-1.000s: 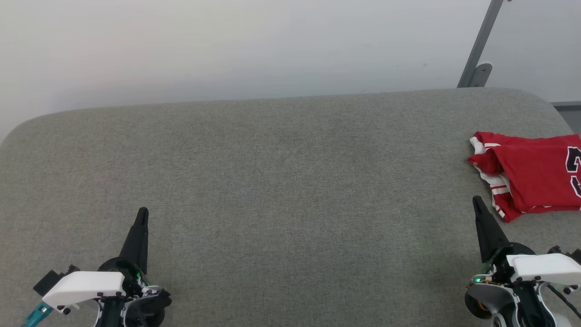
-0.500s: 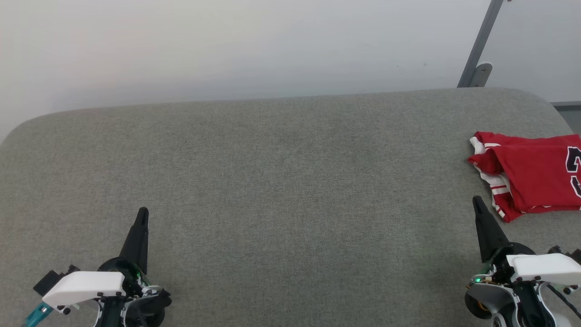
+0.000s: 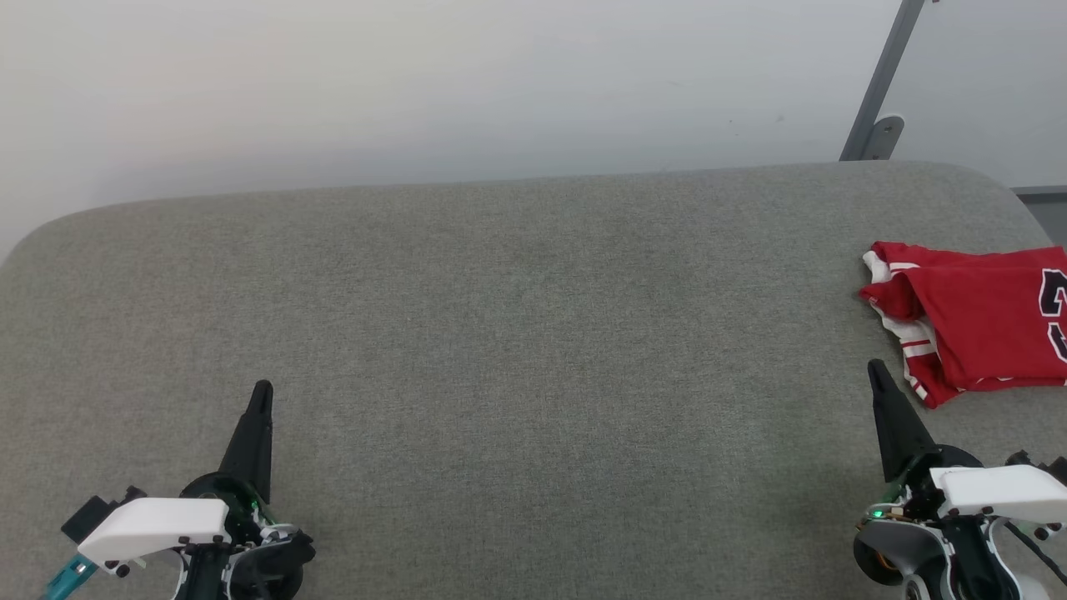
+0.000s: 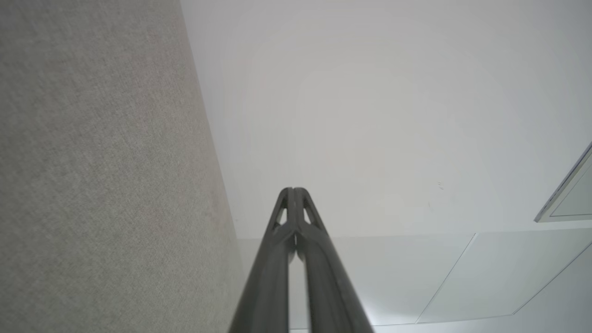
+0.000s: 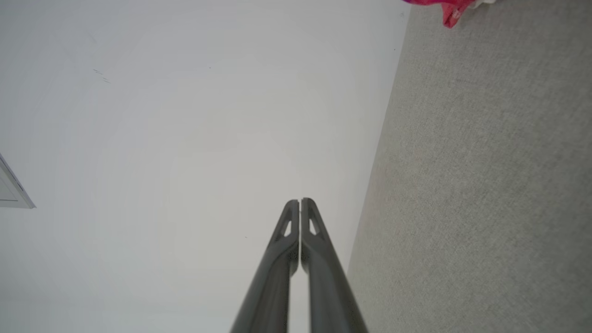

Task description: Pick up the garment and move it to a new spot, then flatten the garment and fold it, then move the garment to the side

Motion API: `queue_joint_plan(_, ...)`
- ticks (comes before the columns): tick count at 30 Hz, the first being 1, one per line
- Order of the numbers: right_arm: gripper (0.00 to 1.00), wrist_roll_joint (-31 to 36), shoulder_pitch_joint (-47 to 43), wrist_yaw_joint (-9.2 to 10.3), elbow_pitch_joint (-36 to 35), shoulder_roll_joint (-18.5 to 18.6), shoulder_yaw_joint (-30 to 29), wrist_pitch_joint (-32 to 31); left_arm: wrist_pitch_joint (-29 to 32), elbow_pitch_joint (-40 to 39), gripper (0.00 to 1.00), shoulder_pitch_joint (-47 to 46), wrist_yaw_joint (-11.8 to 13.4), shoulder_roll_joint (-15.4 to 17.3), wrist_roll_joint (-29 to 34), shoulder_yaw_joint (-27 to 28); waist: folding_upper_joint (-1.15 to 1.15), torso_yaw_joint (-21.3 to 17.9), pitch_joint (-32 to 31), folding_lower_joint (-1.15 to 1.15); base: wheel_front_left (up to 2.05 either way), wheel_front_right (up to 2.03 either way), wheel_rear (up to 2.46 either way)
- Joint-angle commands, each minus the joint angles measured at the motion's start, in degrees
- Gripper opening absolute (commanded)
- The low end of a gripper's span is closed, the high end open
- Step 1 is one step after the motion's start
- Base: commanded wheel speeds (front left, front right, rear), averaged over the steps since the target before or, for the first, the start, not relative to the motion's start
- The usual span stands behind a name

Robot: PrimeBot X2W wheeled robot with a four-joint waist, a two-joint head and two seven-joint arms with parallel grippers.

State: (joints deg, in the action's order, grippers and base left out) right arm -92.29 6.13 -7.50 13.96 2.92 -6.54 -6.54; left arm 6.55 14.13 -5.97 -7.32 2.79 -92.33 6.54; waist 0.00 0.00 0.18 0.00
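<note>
The garment (image 3: 975,321), a red jersey with white striped trim and a black number, lies folded at the right edge of the grey padded surface (image 3: 517,333), partly cut off by the frame. A corner of the garment (image 5: 451,9) shows at the top of the right wrist view. My right gripper (image 3: 874,367) rests at the lower right, shut and empty, its tip just left of the garment's near corner and apart from it. Shut and empty too, my left gripper (image 3: 262,387) sits at the lower left. The left gripper (image 4: 292,189) and the right gripper (image 5: 299,201) each show their fingers pressed together.
A pale wall (image 3: 417,83) rises behind the padded surface's far edge. A grey metal strut (image 3: 879,92) leans at the back right. The surface's corners are rounded at far left and far right.
</note>
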Motion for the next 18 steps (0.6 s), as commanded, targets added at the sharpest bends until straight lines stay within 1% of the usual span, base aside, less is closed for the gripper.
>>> queue_joint_plan(1, 0.0, -0.22, 0.27, 0.02, 0.15, -0.11, -0.02, -0.11, 0.21, -0.01, 0.0, -0.68, -0.3, 0.06, -0.11, 0.01, 0.0, 0.0, 0.0, 0.0, 0.0, 0.0, 0.0)
queue_joint_plan(18, 0.0, -0.23, 0.26, 0.02, 0.15, -0.1, -0.02, -0.1, 0.21, -0.02, 0.0, -0.68, -0.31, 0.05, -0.09, 0.02, 0.0, 0.0, 0.0, 0.0, 0.0, 0.0, 0.0)
